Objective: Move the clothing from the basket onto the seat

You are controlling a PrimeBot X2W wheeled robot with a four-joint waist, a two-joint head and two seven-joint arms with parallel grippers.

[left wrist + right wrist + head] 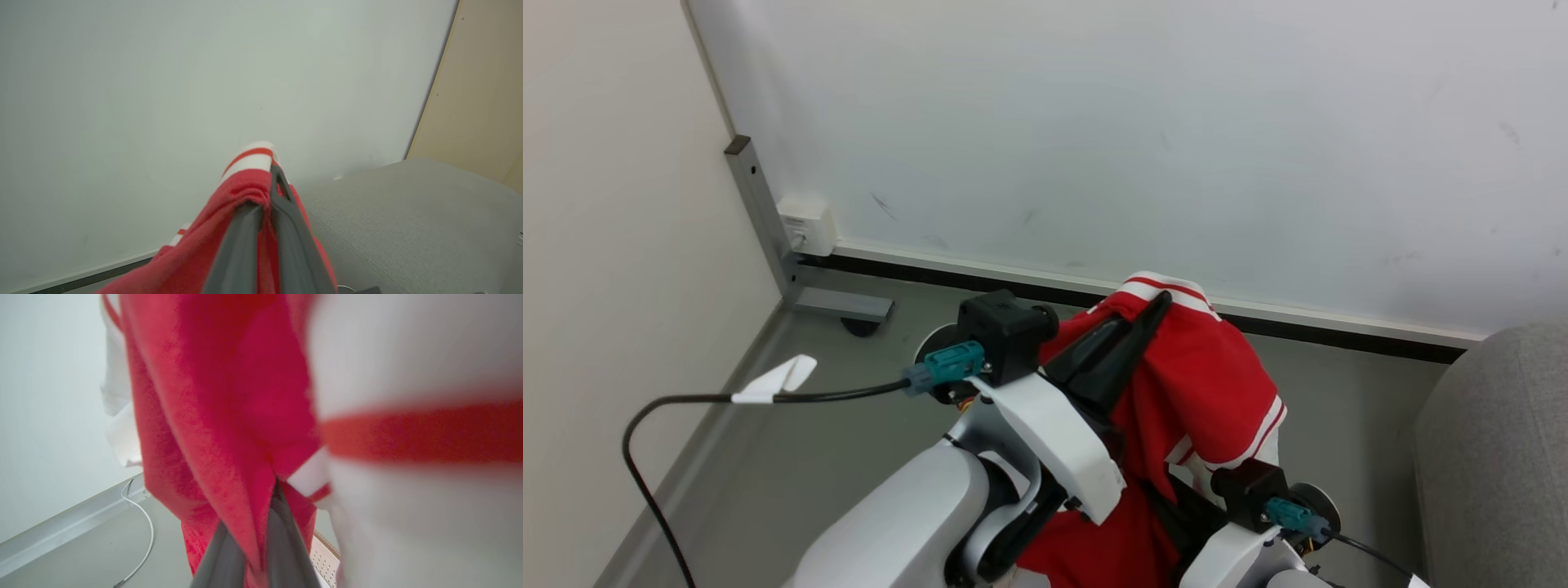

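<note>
Clothing (pixel 1209 384) in bright red with white striped trim hangs in the air, held up by two robot grippers. The left gripper (pixel 1147 314) has its two long dark fingers (pixel 292 232) pressed together on a fold of the red fabric. The cloth is bunched between them and drapes over their tips, where a white cuff (pixel 250 157) with one red stripe pokes out just beyond the longer fingertip. From there the fabric falls away below those fingers, down towards the right gripper (pixel 265 522). That gripper's fingers (pixel 286 547) are likewise closed to a narrow wedge with red cloth pinched between them. More red and white fabric hangs close in front of them, blurred.

The seat (pixel 408 220), a large grey upholstered sofa, lies to the right of the left fingers and lower than their tips, with a strip of grey floor (pixel 792 457) between it and the hanging cloth. The basket (pixel 325 559), cream-white with rows of small holes, shows as a corner just right of the base of the right fingers, beneath the hanging cloth. A pale wall (pixel 1094 122) stands beyond the fingertips of both grippers. A thin white cable (pixel 143 535) lies on the floor to the left of the right fingers, and a black cable (pixel 686 400) with a white tag loops away behind the left fingers.
</note>
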